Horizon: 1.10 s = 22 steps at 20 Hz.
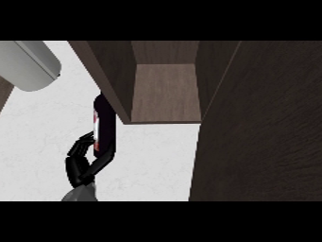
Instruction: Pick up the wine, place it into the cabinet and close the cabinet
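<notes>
One robot hand (80,163) grips the upright wine (105,125) beside cabinet (163,90).

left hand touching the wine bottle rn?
Touching. The head view shows the left hand with fingers and thumb curled round the lower part of the wine bottle, held beside the open cabinet.
</notes>
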Each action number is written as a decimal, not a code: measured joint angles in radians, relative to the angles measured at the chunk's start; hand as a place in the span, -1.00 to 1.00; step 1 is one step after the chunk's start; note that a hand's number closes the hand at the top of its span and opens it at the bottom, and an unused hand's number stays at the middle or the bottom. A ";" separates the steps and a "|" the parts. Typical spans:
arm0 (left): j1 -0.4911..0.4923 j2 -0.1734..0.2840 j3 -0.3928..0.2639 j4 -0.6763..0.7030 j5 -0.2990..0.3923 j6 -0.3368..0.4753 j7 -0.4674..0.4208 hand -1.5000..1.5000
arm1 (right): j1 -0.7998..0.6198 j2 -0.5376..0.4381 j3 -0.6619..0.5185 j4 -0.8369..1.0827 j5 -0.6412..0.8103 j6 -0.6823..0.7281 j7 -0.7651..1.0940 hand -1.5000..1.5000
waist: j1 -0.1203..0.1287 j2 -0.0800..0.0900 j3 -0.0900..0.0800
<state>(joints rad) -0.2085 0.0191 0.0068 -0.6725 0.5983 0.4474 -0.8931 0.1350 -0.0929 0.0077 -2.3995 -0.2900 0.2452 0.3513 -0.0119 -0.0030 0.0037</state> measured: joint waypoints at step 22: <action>0.183 0.203 -0.187 -0.261 -0.091 -0.503 0.100 1.00 | 0.016 0.005 0.002 0.011 -0.007 0.019 -0.004 -1.00 | 0.014 0.000 -0.003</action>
<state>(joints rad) -0.0255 0.2223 -0.1802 -0.9338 0.5078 -0.0551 -0.7927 0.1507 -0.0884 0.0092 -2.3887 -0.2975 0.2646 0.3474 0.0022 -0.0032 0.0004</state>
